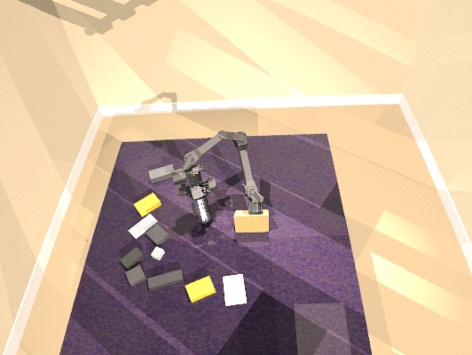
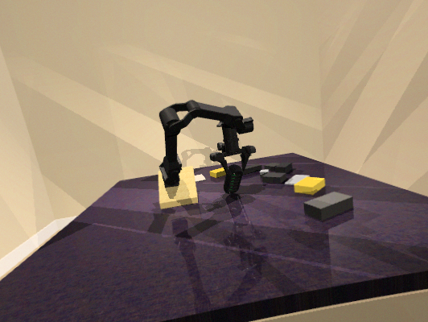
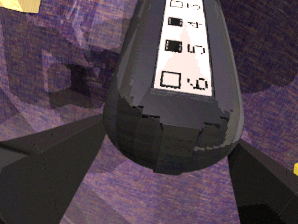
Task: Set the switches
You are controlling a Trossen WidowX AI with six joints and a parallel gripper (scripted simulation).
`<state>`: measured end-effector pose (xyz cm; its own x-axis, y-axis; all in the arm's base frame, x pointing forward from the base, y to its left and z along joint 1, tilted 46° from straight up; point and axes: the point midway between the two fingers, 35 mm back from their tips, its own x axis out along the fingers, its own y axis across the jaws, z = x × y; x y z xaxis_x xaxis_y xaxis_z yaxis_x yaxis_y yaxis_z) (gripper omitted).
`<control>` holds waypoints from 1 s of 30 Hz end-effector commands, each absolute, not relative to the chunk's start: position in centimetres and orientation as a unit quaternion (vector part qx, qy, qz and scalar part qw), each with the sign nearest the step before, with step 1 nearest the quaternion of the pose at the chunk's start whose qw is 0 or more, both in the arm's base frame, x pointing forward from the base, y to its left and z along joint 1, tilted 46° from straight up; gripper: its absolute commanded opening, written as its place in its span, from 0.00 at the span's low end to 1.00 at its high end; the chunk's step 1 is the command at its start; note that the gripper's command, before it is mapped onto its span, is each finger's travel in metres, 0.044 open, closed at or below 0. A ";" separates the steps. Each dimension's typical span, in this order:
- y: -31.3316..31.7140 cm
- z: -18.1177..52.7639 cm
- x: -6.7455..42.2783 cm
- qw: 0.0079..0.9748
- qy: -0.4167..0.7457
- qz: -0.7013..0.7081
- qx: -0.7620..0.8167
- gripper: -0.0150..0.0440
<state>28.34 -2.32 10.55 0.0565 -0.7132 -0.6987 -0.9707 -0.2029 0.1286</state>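
Note:
The dark grey controller unit [image 1: 203, 215] [image 2: 237, 174] [image 3: 175, 112] hangs steeply tilted above the bench. My gripper [image 1: 200, 201] [image 2: 236, 169] [image 3: 169, 133] is shut on it, one finger on each side. Its underside label [image 3: 186, 67] faces the wrist camera. Square 6 is empty, squares 5 and 4 are filled, and square 3, partly cut off by the frame's top, looks empty. Squares 1 and 2 are out of the wrist view. A row of green switch ends [image 2: 232, 183] shows small in the exterior view; I cannot read each switch's setting.
The arm's base stands by a pale yellow block [image 1: 251, 223] [image 2: 179, 197]. A grey block [image 1: 161, 174] [image 2: 330, 206], yellow blocks [image 1: 147, 204] [image 1: 200, 288], a white plate [image 1: 234, 290] and several dark modules lie around on the purple bench top [image 1: 302, 266].

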 end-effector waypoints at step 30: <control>-5.1 10.5 28.6 0.191 0.604 0.336 -0.697 0.83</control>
